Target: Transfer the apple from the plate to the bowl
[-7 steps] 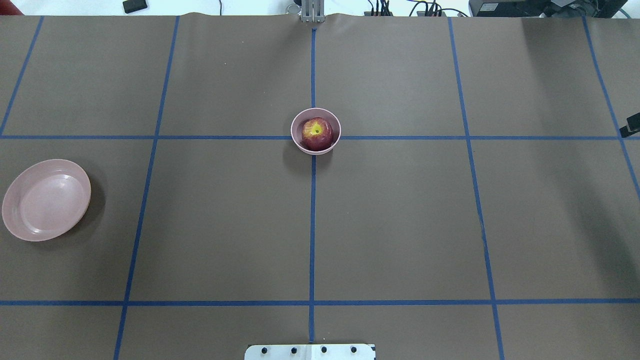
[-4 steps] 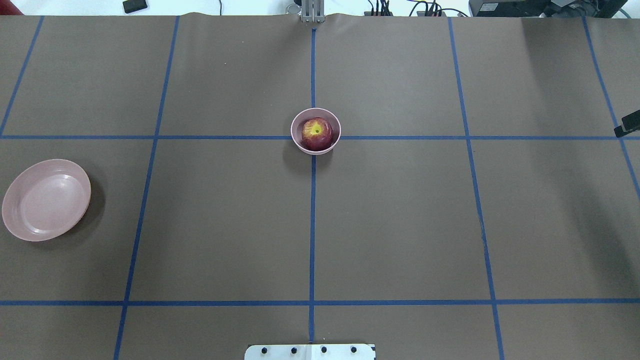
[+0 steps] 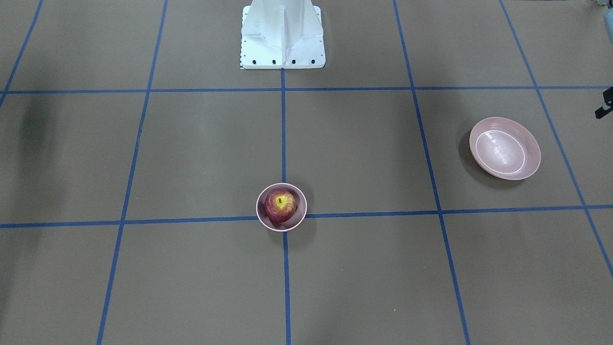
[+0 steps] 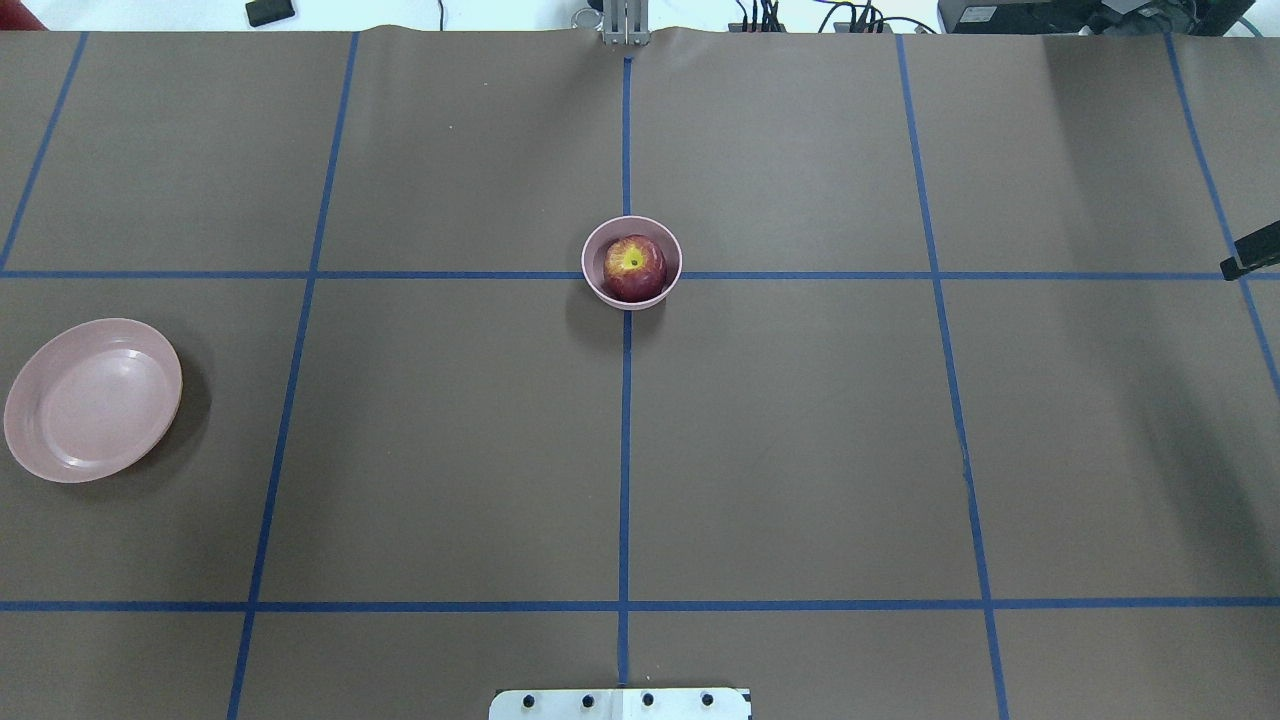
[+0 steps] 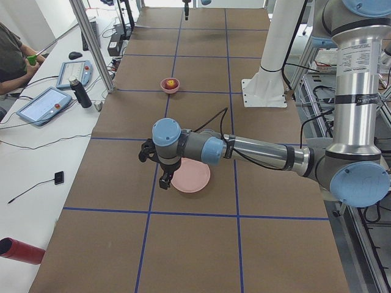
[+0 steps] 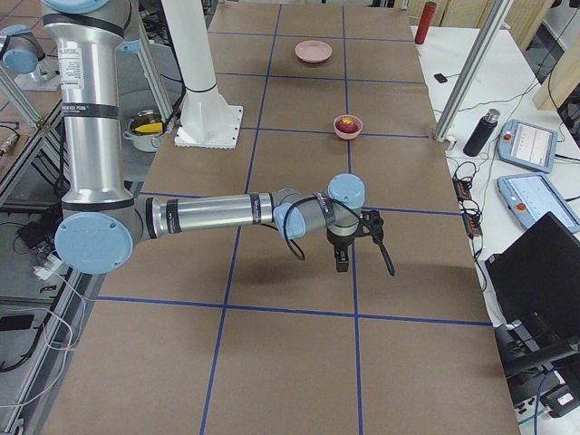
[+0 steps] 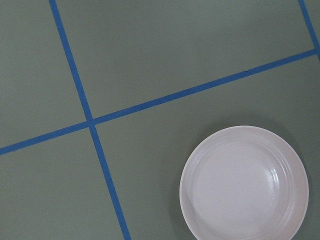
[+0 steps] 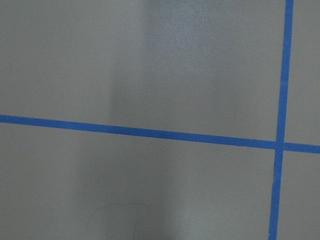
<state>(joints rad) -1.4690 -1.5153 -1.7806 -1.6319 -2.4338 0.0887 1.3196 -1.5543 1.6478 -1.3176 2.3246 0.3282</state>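
Observation:
The dark-red apple (image 4: 634,268) with its yellow stem patch sits inside the small pink bowl (image 4: 673,262) at the table's centre; apple (image 3: 280,207) and bowl (image 3: 301,212) also show in the front view. The wide pink plate (image 4: 93,400) lies empty at the far left and shows in the left wrist view (image 7: 245,182). My left gripper (image 5: 164,182) hangs over the plate's far edge, well apart from the bowl; I cannot tell whether it is open. My right gripper (image 6: 342,265) hangs over bare table far from the bowl; I cannot tell its state.
Blue tape lines grid the brown table cover (image 4: 800,450). The white robot base (image 3: 282,36) stands at the robot's side. A dark bit of the right arm (image 4: 1250,258) pokes in at the overhead view's right edge. Tablets and a bottle (image 5: 79,93) lie beyond the far edge.
The dark bit of the right arm at the overhead view's right edge has crept slightly leftward into view. Apple, bowl and plate have not moved.

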